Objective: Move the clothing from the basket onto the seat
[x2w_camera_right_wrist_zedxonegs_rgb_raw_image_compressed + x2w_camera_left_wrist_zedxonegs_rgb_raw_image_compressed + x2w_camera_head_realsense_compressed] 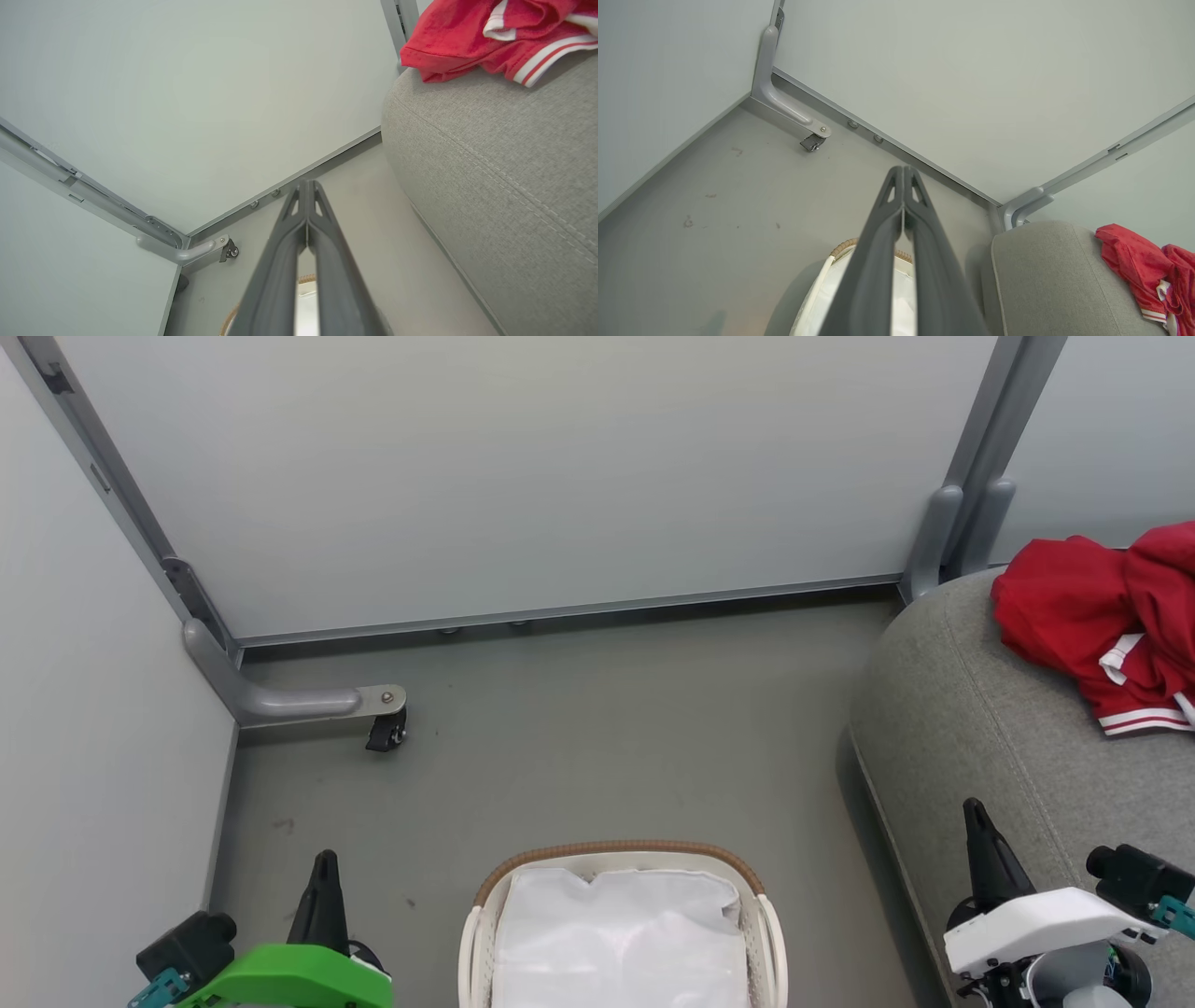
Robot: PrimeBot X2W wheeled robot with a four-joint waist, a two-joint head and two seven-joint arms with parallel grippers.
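Cream plastic with a brown woven rim, the basket [616, 848] stands nearest, cut off by the bottom edge of the head view, and a rumpled white liner [621, 933] covers what shows of its inside. Just left of the basket the left gripper [325, 863] rises from a green housing [289, 978], its two dark fingers pressed together tip to tip with nothing between them. Right of the basket, above the seat's near edge, the right gripper [974, 810] rises from a white housing [1036, 919], its fingers likewise closed on each other and empty. In each wrist view the fingers meet at the tips, with a thin slit lower down through which a bit of the basket's rim shows. Bare grey floor [607, 728] stretches beyond the basket. The seat [980, 728], grey fabric with a rounded corner and a stitched seam, stands to the right of the basket with a strip of floor between them. On the seat, farther back and well apart from the basket, lies the clothing [1083, 607], a crumpled red garment with white stripes. Beyond the basket to the left, a grey metal foot [299, 702] ends in a small black caster [386, 733]. Farthest from the basket stand pale partition panels [523, 476] joined by grey posts.
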